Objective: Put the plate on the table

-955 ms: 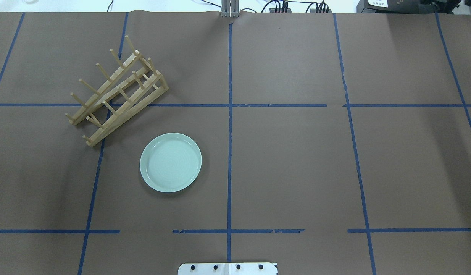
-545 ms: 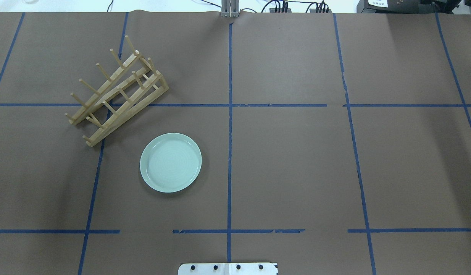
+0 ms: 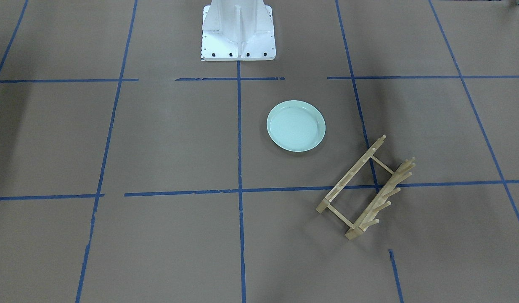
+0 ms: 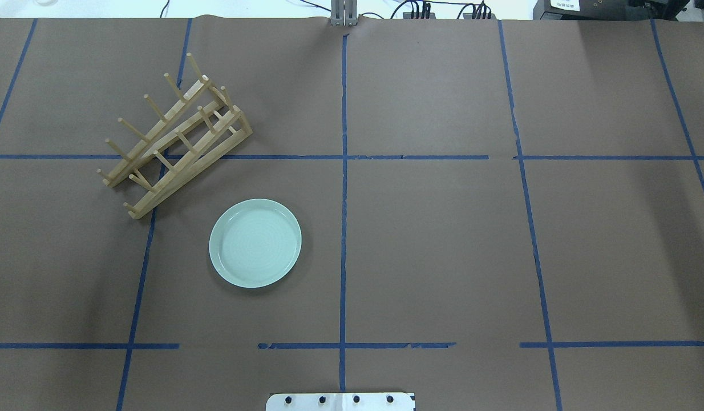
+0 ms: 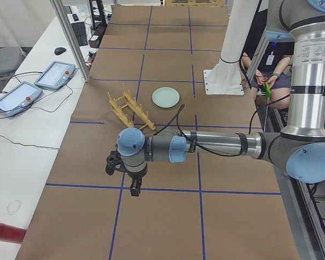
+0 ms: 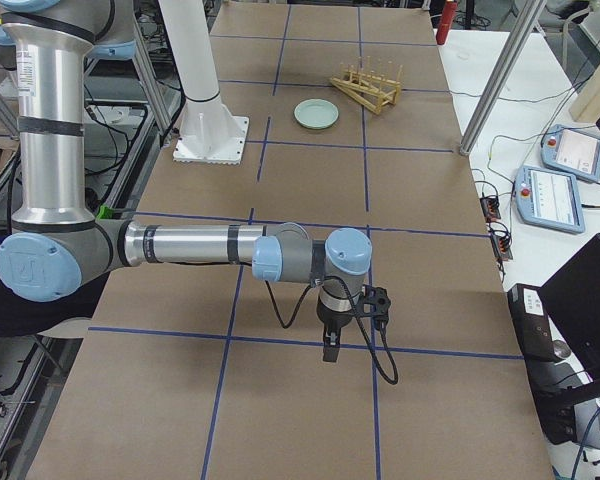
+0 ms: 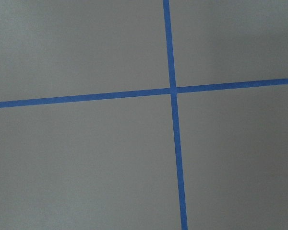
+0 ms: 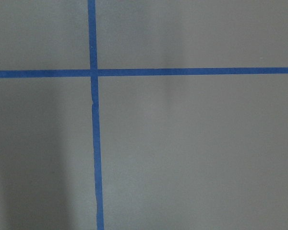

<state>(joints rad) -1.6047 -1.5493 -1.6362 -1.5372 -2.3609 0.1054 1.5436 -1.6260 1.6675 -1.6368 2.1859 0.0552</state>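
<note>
The pale mint-green plate (image 4: 255, 242) lies flat and upright on the brown paper-covered table (image 4: 443, 240), left of the centre tape line. It also shows in the front view (image 3: 296, 125) and in both side views (image 5: 166, 97) (image 6: 316, 113). Neither gripper is near it. My left gripper (image 5: 134, 189) hangs over the table's far left end and my right gripper (image 6: 330, 350) over the far right end. Each shows only in a side view, so I cannot tell whether it is open or shut. Both wrist views show only bare paper and blue tape.
A light wooden peg rack (image 4: 175, 137) stands at an angle just beyond and left of the plate, apart from it, and shows in the front view too (image 3: 366, 189). The white robot base (image 3: 237, 31) sits at the table's near middle edge.
</note>
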